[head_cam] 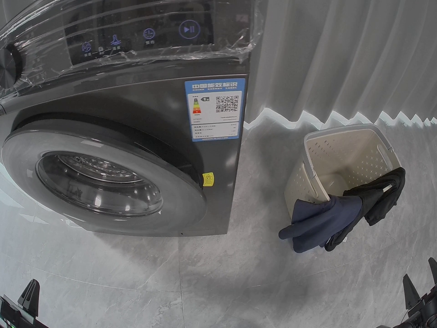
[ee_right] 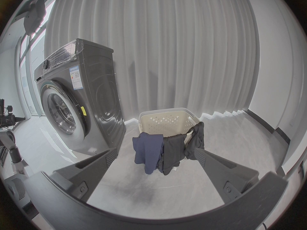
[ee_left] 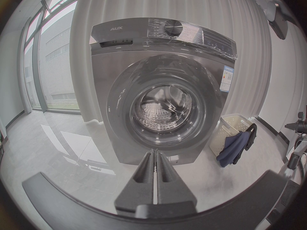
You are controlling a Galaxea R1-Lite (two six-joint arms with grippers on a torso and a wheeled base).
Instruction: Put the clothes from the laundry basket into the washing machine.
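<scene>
A dark grey washing machine (head_cam: 136,115) stands on the left with its round glass door (head_cam: 100,183) closed; it also faces the left wrist view (ee_left: 163,109). To its right sits a cream laundry basket (head_cam: 346,156), with a navy garment (head_cam: 318,222) and a black garment (head_cam: 378,197) draped over its near rim. My left gripper (ee_left: 155,154) is shut with nothing in it, well back from the door. My right gripper (ee_right: 156,152) is open and empty, short of the basket (ee_right: 168,122) and its hanging clothes (ee_right: 148,150).
A white pleated curtain (head_cam: 346,46) hangs behind the basket and machine. Grey marble floor (head_cam: 227,279) lies open between me and both. A large window (ee_left: 51,61) stands to the left of the machine.
</scene>
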